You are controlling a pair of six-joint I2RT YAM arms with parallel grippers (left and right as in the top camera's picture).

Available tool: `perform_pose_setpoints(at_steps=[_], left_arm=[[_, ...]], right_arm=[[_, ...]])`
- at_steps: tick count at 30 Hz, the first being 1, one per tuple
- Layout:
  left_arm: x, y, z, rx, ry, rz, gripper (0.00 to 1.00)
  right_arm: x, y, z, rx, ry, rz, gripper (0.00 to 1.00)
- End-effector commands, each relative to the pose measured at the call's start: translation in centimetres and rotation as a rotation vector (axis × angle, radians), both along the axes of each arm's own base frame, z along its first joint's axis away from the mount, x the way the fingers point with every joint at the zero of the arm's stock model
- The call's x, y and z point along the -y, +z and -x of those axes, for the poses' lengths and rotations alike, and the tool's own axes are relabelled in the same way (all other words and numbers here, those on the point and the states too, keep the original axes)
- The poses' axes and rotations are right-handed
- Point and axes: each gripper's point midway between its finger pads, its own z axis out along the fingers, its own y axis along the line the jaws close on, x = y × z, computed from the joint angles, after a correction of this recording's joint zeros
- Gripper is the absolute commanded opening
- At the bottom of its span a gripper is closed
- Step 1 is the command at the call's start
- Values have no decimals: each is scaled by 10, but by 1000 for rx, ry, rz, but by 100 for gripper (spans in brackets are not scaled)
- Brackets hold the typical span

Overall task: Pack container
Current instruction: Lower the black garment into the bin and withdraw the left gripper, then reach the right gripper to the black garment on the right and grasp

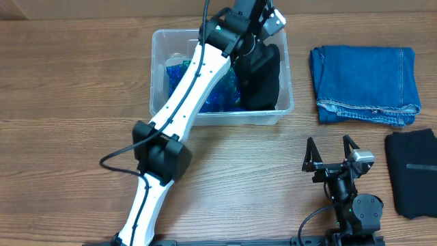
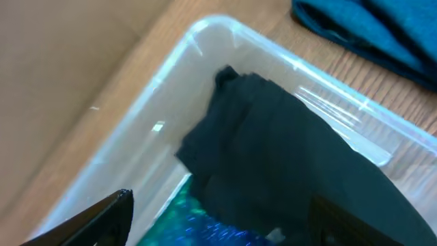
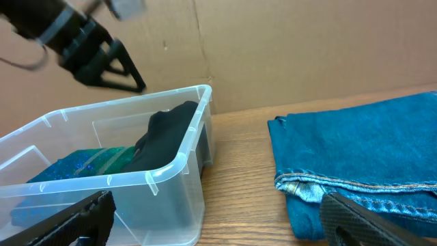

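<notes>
Left gripper (image 2: 224,198) hangs wide open and empty over the black garment (image 1: 263,78) in the container (image 1: 156,75) at far centre, so I'd send your nearer right gripper (image 1: 330,149), also wide open, for the folded jeans (image 1: 365,82) lying crosswise just right of it.

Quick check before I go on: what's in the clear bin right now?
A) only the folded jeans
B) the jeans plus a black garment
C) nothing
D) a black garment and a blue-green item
D: the overhead view shows the black garment and a blue-green item inside the container, while the folded jeans lie on the table to its right.
</notes>
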Motion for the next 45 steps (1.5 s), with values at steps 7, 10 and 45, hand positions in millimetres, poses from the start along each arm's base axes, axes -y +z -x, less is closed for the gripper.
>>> perform_pose_setpoints(at_steps=[7,10,45], left_arm=[[29,-89,9,-146,-33,-42,90],[17,-71,-3,-91,21,-60,98],[-353,96,32,-292,1055,299,100]], right_arm=[[3,-2,0,4,-14,3,100],[3,-2,0,4,-14,3,100],[-9,109,7,-395,53,-43,100]])
